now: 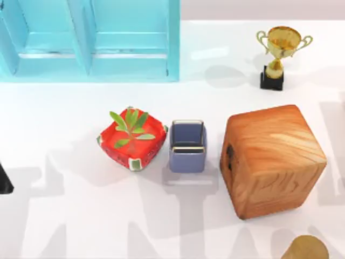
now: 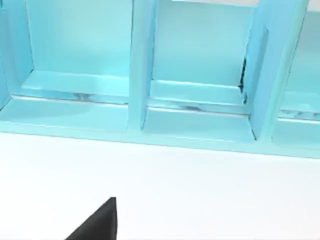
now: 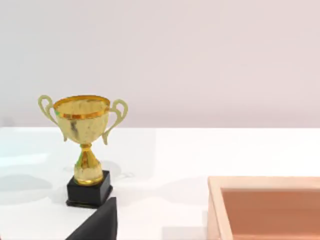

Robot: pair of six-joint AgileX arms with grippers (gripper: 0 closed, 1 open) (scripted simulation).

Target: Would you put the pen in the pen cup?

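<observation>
The pen cup (image 1: 187, 145), square and blue-grey with a shiny rim, stands upright at the table's middle, between a red strawberry pot and a wooden box. The pen is out of view. A black part of my left arm (image 1: 4, 182) shows at the table's far left edge, well away from the cup. A dark piece of my left gripper (image 2: 99, 224) hangs over bare white table in front of the blue shelf. In the right wrist view, a dark piece of my right gripper (image 3: 99, 224) sits near the trophy and the box.
A red strawberry-patterned pot (image 1: 132, 138) with green leaves touches the cup's left side. A big wooden box (image 1: 272, 159) stands to its right, its top closed (image 3: 265, 207). A blue shelf unit (image 1: 91, 40) fills the back left, a gold trophy (image 1: 280, 54) the back right. A tan round object (image 1: 305, 249) sits at the front right.
</observation>
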